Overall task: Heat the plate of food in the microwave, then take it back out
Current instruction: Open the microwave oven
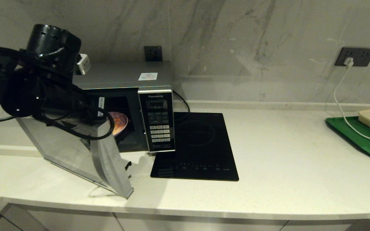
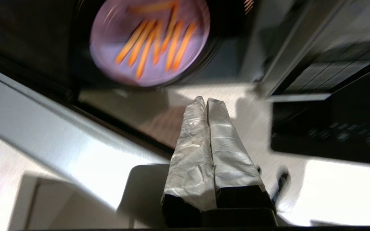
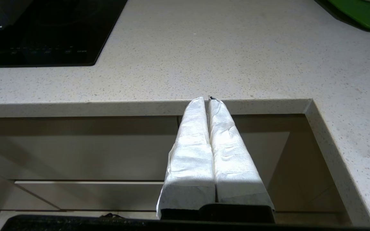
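- The left arm is raised and stretched forward; the left gripper is pressed together, empty.
- The right gripper is parked low, fingers closed.

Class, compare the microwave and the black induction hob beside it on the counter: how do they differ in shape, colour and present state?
The microwave is a tall silver box; the induction hob is a flat black slab lying on the counter.
The microwave's door stands open with a plate of fries inside; the hob carries nothing.
The microwave's keypad faces forward; the hob's controls lie along its near edge.
Both stand side by side on the same pale counter.
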{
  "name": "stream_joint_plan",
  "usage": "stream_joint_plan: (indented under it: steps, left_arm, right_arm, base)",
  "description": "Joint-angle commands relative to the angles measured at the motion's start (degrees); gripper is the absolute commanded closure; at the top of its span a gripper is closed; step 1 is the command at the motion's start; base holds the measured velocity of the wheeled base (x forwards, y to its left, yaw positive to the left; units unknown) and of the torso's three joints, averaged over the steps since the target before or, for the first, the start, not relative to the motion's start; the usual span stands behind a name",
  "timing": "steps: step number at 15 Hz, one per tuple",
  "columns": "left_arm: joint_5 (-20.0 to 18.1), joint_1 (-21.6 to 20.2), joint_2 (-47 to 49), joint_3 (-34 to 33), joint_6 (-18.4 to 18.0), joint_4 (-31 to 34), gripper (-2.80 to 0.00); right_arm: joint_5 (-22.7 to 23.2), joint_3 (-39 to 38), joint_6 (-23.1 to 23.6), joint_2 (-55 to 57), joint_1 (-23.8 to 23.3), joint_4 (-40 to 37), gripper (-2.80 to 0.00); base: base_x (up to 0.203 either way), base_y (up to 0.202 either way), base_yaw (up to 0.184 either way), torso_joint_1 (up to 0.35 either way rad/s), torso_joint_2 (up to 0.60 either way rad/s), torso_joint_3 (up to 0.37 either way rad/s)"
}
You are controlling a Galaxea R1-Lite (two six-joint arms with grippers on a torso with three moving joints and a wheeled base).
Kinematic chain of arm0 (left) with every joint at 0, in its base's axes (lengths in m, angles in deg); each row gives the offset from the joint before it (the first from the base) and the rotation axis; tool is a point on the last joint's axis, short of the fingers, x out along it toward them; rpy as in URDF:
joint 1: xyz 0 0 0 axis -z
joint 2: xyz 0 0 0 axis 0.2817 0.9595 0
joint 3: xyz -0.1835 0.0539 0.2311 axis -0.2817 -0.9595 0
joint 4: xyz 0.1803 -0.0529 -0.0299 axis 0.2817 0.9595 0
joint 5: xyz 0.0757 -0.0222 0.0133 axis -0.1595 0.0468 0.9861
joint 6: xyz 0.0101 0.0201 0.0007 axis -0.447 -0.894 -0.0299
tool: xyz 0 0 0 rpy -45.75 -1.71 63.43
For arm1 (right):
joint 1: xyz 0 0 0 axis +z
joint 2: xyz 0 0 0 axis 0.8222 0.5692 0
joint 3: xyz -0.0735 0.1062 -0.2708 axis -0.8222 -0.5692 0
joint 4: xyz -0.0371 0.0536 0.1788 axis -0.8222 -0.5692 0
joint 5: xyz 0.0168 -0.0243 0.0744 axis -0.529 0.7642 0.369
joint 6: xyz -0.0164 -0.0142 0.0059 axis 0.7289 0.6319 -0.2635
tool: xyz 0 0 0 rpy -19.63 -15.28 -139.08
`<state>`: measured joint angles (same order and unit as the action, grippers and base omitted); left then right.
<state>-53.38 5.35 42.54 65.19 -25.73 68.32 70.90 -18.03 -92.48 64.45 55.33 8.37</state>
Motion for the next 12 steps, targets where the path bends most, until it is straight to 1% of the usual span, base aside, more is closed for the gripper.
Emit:
stream_joint_plan:
  steps: [1,3,4,6,7,8,9,10,12]
  left_arm:
    - [1.1,-0.2,-5.4,-1.0,-0.9,0.7,0.00]
    - [2.6,-0.9,-10.9,-1.0,-4.0,3.5,0.00]
    - [3.1,-1.9,-13.5,-1.1,-5.6,5.2,0.00]
    - [3.4,-6.4,-18.0,-1.2,-8.5,8.0,0.00]
    - [3.3,-7.3,-19.9,-1.2,-9.8,8.5,0.00]
    - [3.0,-7.4,-21.4,-1.2,-10.7,8.8,0.00]
    - [2.2,-6.7,-22.5,-1.8,-11.0,9.1,0.00]
    - [1.5,-5.0,-23.1,-3.0,-11.0,9.3,0.00]
    - [-1.8,-3.3,-24.1,-7.1,-10.9,9.4,0.00]
  right_arm:
    - [0.0,0.0,0.0,0.0,0.1,-0.1,0.00]
    - [0.0,0.0,0.0,0.0,0.0,-0.1,0.00]
    - [0.0,0.0,0.0,0.0,0.0,-0.1,0.00]
    - [0.0,0.0,0.1,0.0,0.0,-0.1,0.00]
    - [0.0,0.0,0.0,0.0,0.1,-0.1,0.00]
    - [0.0,0.0,0.0,0.0,0.0,-0.1,0.00]
    - [0.0,0.0,0.0,0.0,0.0,-0.1,0.00]
    - [0.0,0.0,0.0,0.0,0.0,-0.1,0.00]
    - [0.0,0.0,0.0,0.0,0.0,-0.1,0.00]
  base:
    - [0.000,0.000,0.000,0.000,0.00,0.000]
    - [0.000,0.000,0.000,0.000,0.00,0.000]
    - [0.000,0.000,0.000,0.000,0.00,0.000]
    - [0.000,0.000,0.000,0.000,0.00,0.000]
    - [0.000,0.000,0.000,0.000,0.00,0.000]
    - [0.000,0.000,0.000,0.000,0.00,0.000]
    - [0.000,0.000,0.000,0.000,0.00,0.000]
    - [0.000,0.000,0.000,0.000,0.00,0.000]
    - [0.000,0.000,0.000,0.000,0.00,0.000]
